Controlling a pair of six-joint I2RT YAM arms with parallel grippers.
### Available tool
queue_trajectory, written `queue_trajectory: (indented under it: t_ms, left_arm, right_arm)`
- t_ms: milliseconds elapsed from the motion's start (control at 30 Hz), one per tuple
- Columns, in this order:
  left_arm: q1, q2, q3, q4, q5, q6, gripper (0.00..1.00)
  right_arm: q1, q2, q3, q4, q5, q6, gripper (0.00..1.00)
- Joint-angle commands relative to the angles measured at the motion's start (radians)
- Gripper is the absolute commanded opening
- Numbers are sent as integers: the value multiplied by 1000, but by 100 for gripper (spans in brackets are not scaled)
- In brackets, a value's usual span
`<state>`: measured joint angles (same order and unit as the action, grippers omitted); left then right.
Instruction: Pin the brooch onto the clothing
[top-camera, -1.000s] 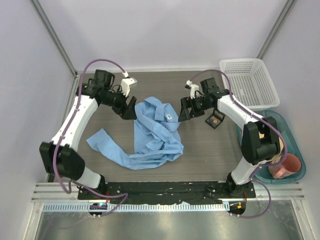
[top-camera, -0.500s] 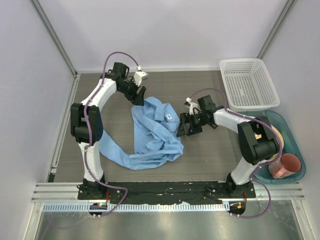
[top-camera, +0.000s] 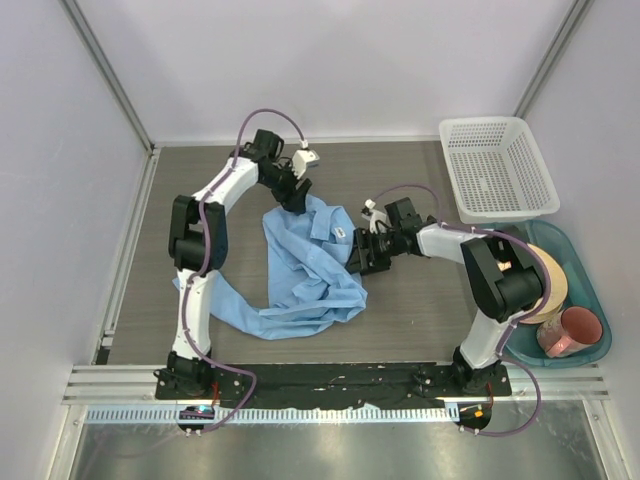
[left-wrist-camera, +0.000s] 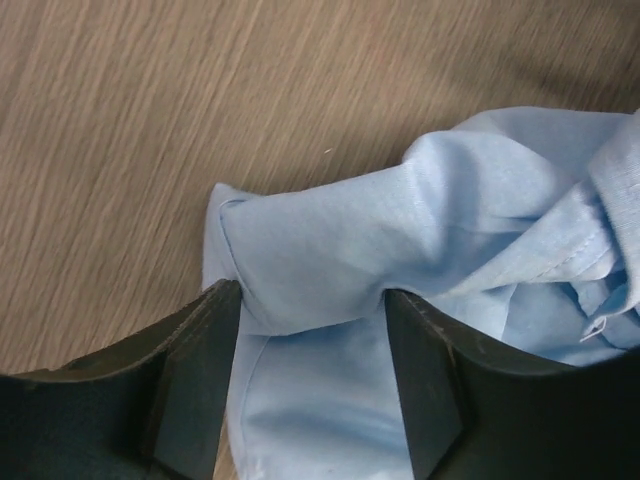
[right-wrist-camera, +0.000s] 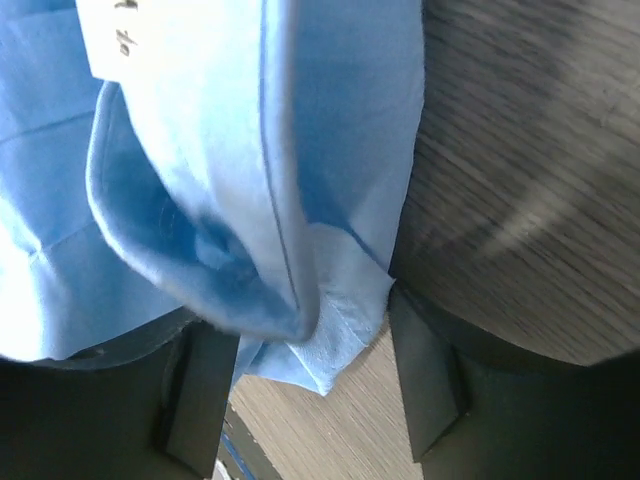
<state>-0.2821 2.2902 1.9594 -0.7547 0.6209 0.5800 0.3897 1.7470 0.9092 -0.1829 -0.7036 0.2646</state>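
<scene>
Across the middle of the wooden surface the light blue shirt lies crumpled, one sleeve trailing out to the left and the collar toward the far side, so it seems the cloth must be spread flat before anything can be pinned to it. Both arms reach in to opposite sides of the collar end, probably to pull it open between them. At the far edge of the shirt the left hand stands fairly wide, its two fingers astride a raised fold that touches both inner faces; I judge it a loose straddle and not a firm pinch. On the near right edge, just beside the white label, the right hand is set the same way, fingers well apart with the hem and a rolled flap of cloth hanging between them, not clamped as far as the wrist view shows. No brooch shows in any view; it may lie hidden under the right forearm, but that cannot be told. Far right, the white basket stands well apart from the shirt and plays no part now. Closing too shallow on such thin fabric could let it slip free when the arms draw apart
</scene>
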Motion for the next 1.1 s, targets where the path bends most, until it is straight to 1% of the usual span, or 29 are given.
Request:
queue_trajectory:
  t_ms: [0, 33, 100, 133, 200, 233, 267, 333, 367, 433, 467, 500, 533, 567, 600, 667, 700, 733, 800, 833, 900, 933, 967, 1067]
  left_arm:
    - [-14, 0, 44, 25, 5, -18, 58]
    - [-14, -15, 39, 19, 5, -25, 45]
    - [-5, -46, 7, 14, 10, -51, 29]
    - [1, -85, -8, 12, 17, -66, 18]
    - [26, -138, -33, 5, 10, -109, 11]
    - [37, -162, -39, -3, 10, -149, 5]
    - [50, -226, -48, -26, 14, -163, 0]
    - [87, -303, -86, -38, 17, -204, 0]
    - [101, -378, -106, -49, 23, -210, 0]
    - [132, -466, -160, -51, 23, -244, 0]
    - [141, -548, -177, -52, 23, -255, 0]
    - [158, -589, -207, -52, 23, -265, 0]
    - [164, -625, -221, -49, 11, -279, 0]
    - [170, -668, -231, -48, 2, -307, 0]
    - [182, -743, -249, -46, -4, -318, 0]
    - [188, -825, -264, -29, -44, -360, 0]
    - [190, -903, -277, -23, -59, -373, 0]
    - [192, -937, -281, -17, -72, -381, 0]
    - [192, -1009, -287, -3, -104, -417, 0]
    - [192, -1070, -284, 2, -118, -431, 0]
    - [192, -1135, -277, 12, -162, -486, 0]
    - [192, -1193, -268, 14, -168, -497, 0]
    - [190, -1221, -264, 12, -168, -503, 0]
    - [190, -1325, -249, 11, -188, -543, 0]
  right_arm:
    - [8, 45, 36, 59, 6, 62, 56]
    - [8, 45, 45, 62, 3, 64, 36]
    - [8, 23, 59, 60, 4, 62, 18]
    - [6, 11, 78, 57, 7, 59, 1]
    - [8, -30, 108, 17, 30, 27, 1]
    - [8, -44, 147, -6, 38, 6, 1]
    - [8, -58, 169, -50, 52, -11, 1]
    - [8, -108, 230, -91, 91, -68, 1]
    - [8, -127, 252, -130, 107, -83, 1]
    - [6, -164, 331, -171, 147, -132, 1]
    - [9, -175, 359, -208, 159, -146, 1]
    - [8, -185, 388, -225, 171, -160, 1]
    - [6, -196, 445, -243, 194, -188, 1]
    - [8, -219, 473, -269, 205, -198, 1]
    - [6, -231, 500, -282, 214, -209, 1]
    - [9, -251, 582, -318, 237, -237, 1]
    - [15, -271, 608, -331, 246, -246, 1]
    - [20, -282, 656, -340, 260, -252, 1]
    - [35, -314, 704, -369, 273, -260, 1]
    - [63, -331, 744, -375, 280, -281, 1]
    - [119, -383, 778, -389, 340, -309, 1]
    - [189, -397, 809, -394, 370, -329, 1]
    - [233, -415, 819, -398, 442, -355, 1]
    - [343, -466, 862, -409, 538, -367, 1]
